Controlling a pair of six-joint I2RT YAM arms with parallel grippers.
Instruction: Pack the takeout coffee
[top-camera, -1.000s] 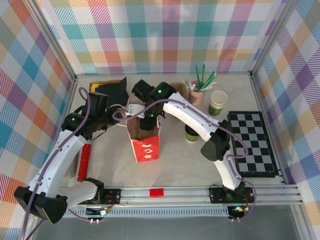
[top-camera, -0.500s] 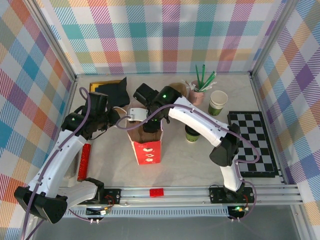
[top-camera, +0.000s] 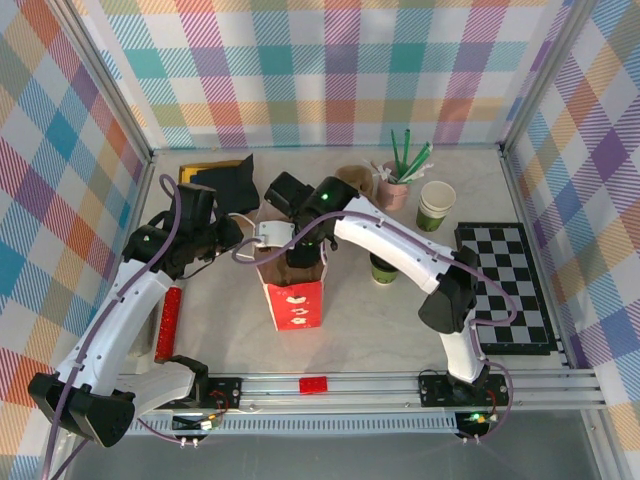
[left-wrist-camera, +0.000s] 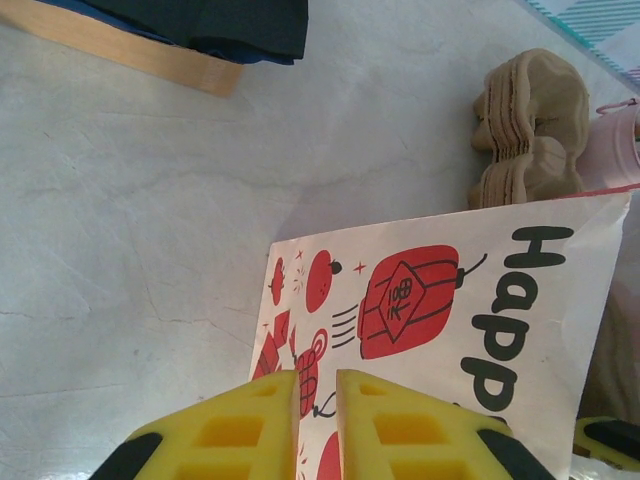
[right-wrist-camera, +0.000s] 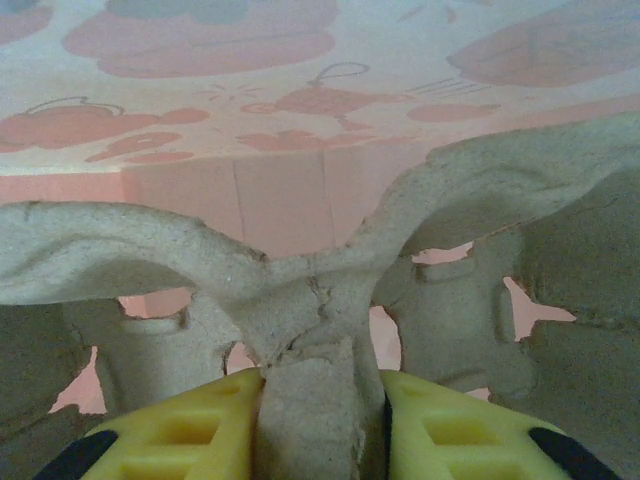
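The takeout coffee (top-camera: 383, 268) stands upright on the table (top-camera: 380, 330) with its black lid on. It is to the right of the paper bag (top-camera: 297, 300), close to the right arm. No gripper is touching it. The paper bag is red and white and stands open in the middle of the table. The left gripper (left-wrist-camera: 316, 425) is at the bag's top edge, on its left side. Its yellow fingers (left-wrist-camera: 230, 435) are squeezed almost together but do not pinch the thin paper between them. On that side of the bag you can see a red lantern and big black letters. The right arm reaches down into the open bag from above. Inside the bag, the right gripper (right-wrist-camera: 320, 420) is clamped tight on the middle ridge of the brown cardboard cup carrier (right-wrist-camera: 300, 290). The bag's pink inner wall is right behind the carrier. Behind the bag, a pile of more brown carriers (left-wrist-camera: 530, 120) lies near the pink cup of green straws (top-camera: 395, 188). At the far left of the table there is a wooden tray (left-wrist-camera: 130, 45) with a dark cloth (left-wrist-camera: 220, 20) on it.
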